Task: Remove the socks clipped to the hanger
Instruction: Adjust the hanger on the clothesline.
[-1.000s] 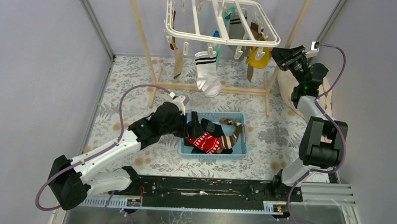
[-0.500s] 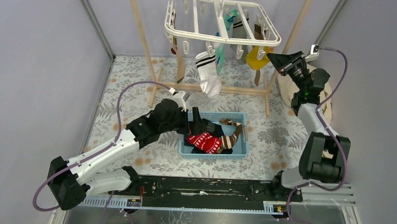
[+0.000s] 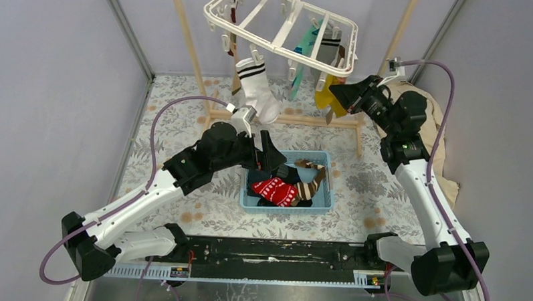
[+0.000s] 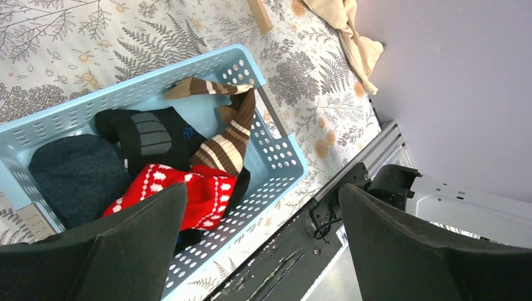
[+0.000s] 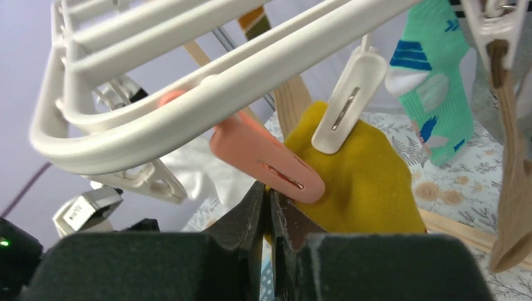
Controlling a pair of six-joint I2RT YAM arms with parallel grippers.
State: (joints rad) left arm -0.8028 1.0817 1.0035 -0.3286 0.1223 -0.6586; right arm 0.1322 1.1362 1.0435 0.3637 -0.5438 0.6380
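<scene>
The white hanger [image 3: 281, 27] hangs tilted from the wooden rack; it also shows in the right wrist view [image 5: 188, 94]. Clipped to it are a white black-striped sock [image 3: 256, 90], a teal sock [image 3: 306, 55], a yellow sock [image 3: 324, 95] and brown ones. My right gripper [image 3: 334, 92] is shut on the yellow sock's edge [image 5: 370, 175], just under a pink clip [image 5: 263, 157]; its jaws [image 5: 270, 200] pinch a sliver of yellow. My left gripper [image 3: 267, 150] is open and empty above the blue basket [image 3: 322, 202], as the left wrist view [image 4: 262, 188] shows.
The basket [image 4: 282, 144] holds a red patterned sock [image 4: 182, 188], a brown-striped sock [image 4: 226, 138] and black and navy ones. The rack's wooden base bar [image 3: 285, 118] runs behind the basket. A beige cloth [image 3: 438, 130] lies at the right wall.
My right arm swung left and closed on the yellow sock; the hanger tilted and shifted left. My left gripper rose from the basket and turned, jaws open.
</scene>
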